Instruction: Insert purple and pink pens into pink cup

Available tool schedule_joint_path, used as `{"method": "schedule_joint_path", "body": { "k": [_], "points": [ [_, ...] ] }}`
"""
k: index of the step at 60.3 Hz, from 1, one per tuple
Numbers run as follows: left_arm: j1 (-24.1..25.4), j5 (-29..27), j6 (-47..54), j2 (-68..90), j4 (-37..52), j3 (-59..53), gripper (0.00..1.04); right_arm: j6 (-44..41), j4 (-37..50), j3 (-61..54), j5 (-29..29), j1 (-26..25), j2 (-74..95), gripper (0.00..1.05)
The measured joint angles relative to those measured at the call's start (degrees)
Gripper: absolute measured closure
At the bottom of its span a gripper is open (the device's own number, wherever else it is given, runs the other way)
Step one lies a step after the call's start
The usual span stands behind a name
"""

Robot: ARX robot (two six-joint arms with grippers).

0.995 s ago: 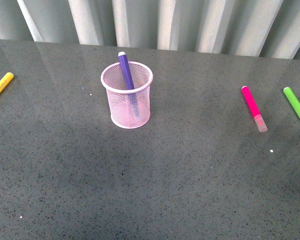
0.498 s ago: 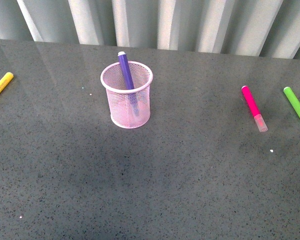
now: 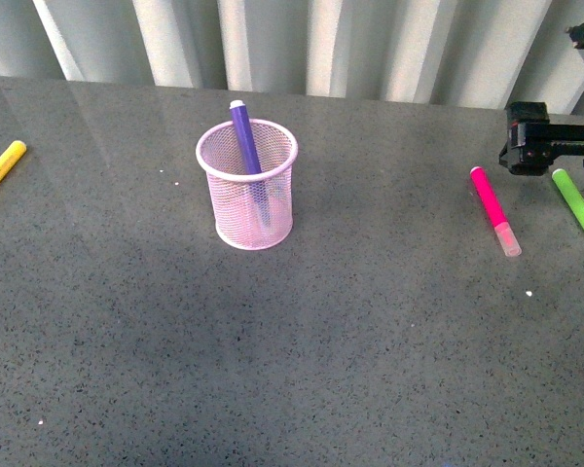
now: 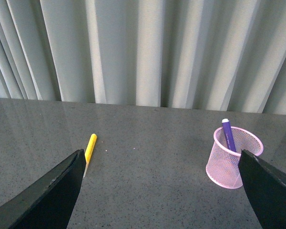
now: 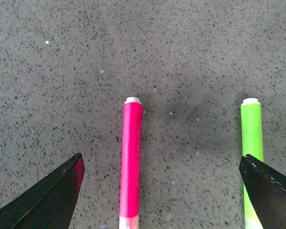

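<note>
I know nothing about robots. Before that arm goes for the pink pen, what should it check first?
1. The purple pen stands in the pink cup: ok.
2. The cup is upright with room left inside: ok.
3. The pink pen lies free on the table: ok.
4. The right gripper is open, with the pink pen below and ahead of its fingers: ok.
5. The green pen is clear of the fingers: not ok; one finger overlaps it in the right wrist view.
6. Height above the pink pen: cannot tell.
</note>
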Motion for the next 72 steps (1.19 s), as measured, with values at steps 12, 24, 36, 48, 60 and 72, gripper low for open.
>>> {"method": "schedule_joint_path", "body": {
  "k": [12, 24, 36, 48, 60, 72],
  "points": [
    [0.00, 0.00, 0.00, 0.00, 0.00, 0.00, 0.07, 2.67, 0.17, 3.54, 0.83, 0.94, 4.17, 0.07],
    [0.00, 0.00, 0.00, 0.00, 0.00, 0.00, 0.07, 5.53, 1.29, 4.96, 1.51, 2.01, 7.48, 0.07],
    [0.00, 0.00, 0.00, 0.00, 0.00, 0.00, 0.07, 6.01, 1.16, 6.80, 1.44, 2.36, 9.27, 0.07],
    [0.00, 0.00, 0.00, 0.00, 0.00, 0.00, 0.07, 6.19, 0.55, 8.98, 1.44, 2.40, 10.82, 0.07],
    [0.00, 0.02, 0.00, 0.00, 0.00, 0.00, 0.07, 6.45, 0.07, 9.94, 1.25, 2.86, 12.37, 0.07],
    [0.00, 0.00, 0.00, 0.00, 0.00, 0.00, 0.07, 6.84, 0.13, 10.01, 1.27, 3.58, 13.20, 0.07]
  ]
}}
